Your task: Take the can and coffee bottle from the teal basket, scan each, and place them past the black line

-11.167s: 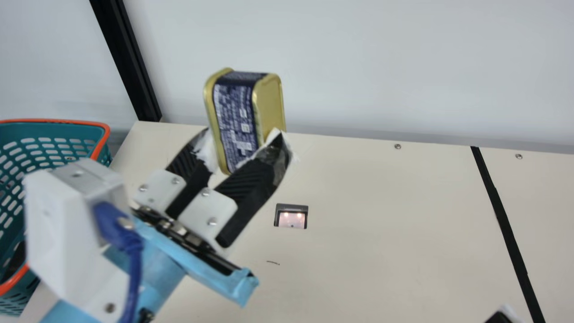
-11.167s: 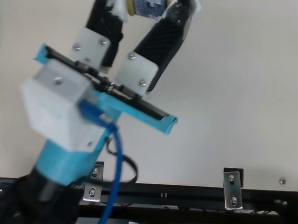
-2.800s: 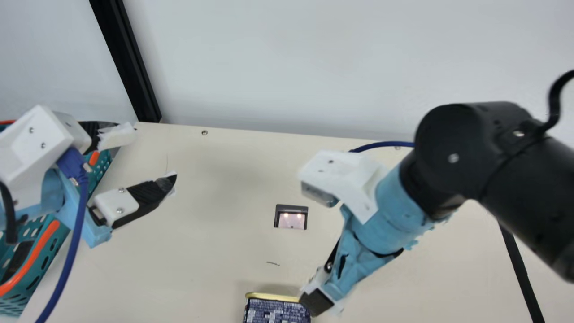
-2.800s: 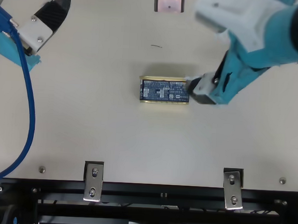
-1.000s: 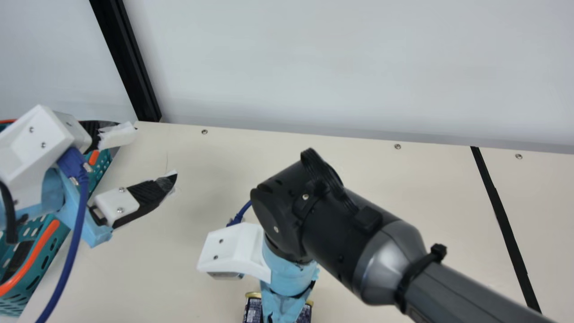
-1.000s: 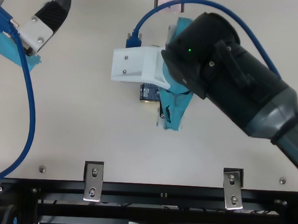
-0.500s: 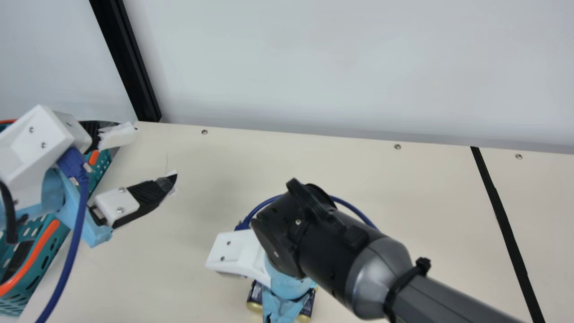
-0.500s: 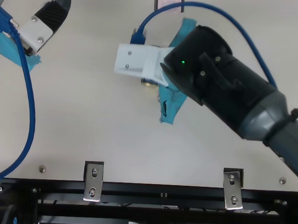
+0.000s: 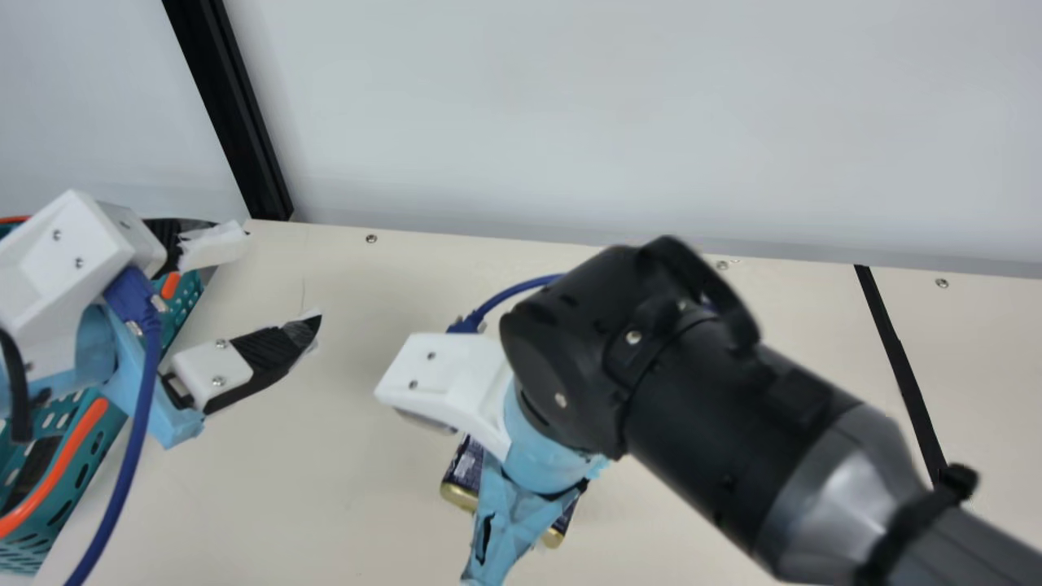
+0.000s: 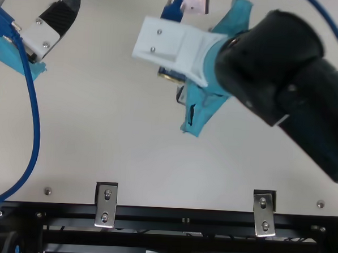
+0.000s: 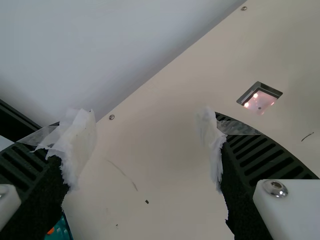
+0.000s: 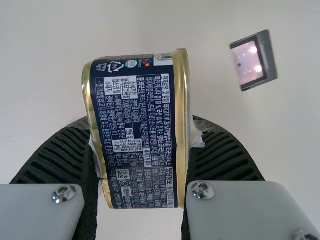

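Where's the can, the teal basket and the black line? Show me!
Can (image 12: 135, 135): right wrist view, printed side.
Teal basket (image 9: 72, 447): main view, orange rim.
Black line (image 9: 904, 366): main view, middle stretch.

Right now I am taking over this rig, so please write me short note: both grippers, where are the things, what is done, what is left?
Left gripper: open, empty, by the teal basket.
Right gripper: closed on the can, close to the lit scanner window.
Coffee bottle: not located; something dark is in the basket, but I cannot tell what.
Done: can out of the basket. Whether it has been scanned, I cannot tell.
Left: confirm or do the can's scan, set it past the black line, then probably find, scan and place the bottle.
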